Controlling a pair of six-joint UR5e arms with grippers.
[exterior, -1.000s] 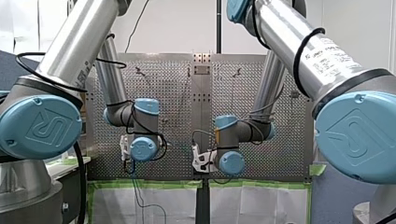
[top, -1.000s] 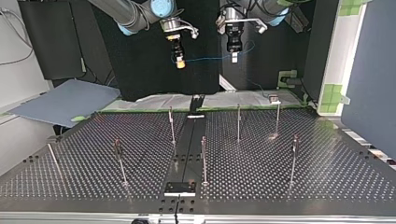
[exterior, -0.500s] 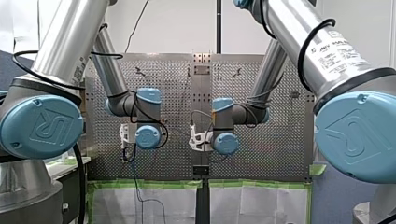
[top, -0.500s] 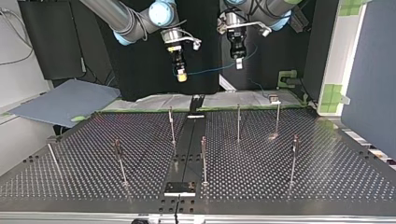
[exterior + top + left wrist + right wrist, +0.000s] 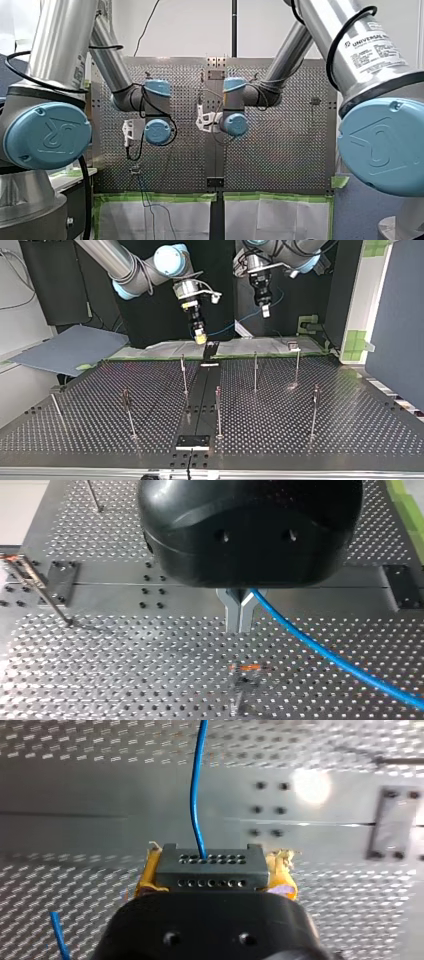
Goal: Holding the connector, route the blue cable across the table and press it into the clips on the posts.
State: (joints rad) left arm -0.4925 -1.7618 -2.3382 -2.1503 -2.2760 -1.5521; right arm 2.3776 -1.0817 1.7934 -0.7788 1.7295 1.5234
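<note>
Blue cable held high above the desk, mid-routing; no clip filled yet, I judge.
Front view: arms over perforated steel. Top view: the cable sags between my right gripper and my left gripper, beyond slim posts. Left wrist view: metal fingers pressed together on the thin cable. Right wrist view: yellow pads pinch the grey, holed connector. Next, likely: lower onto a clip.

Cut off, covered, too small
The blue cable runs out of the left wrist view; the connector covers most of my right fingers; clips on the posts too small to tell
</note>
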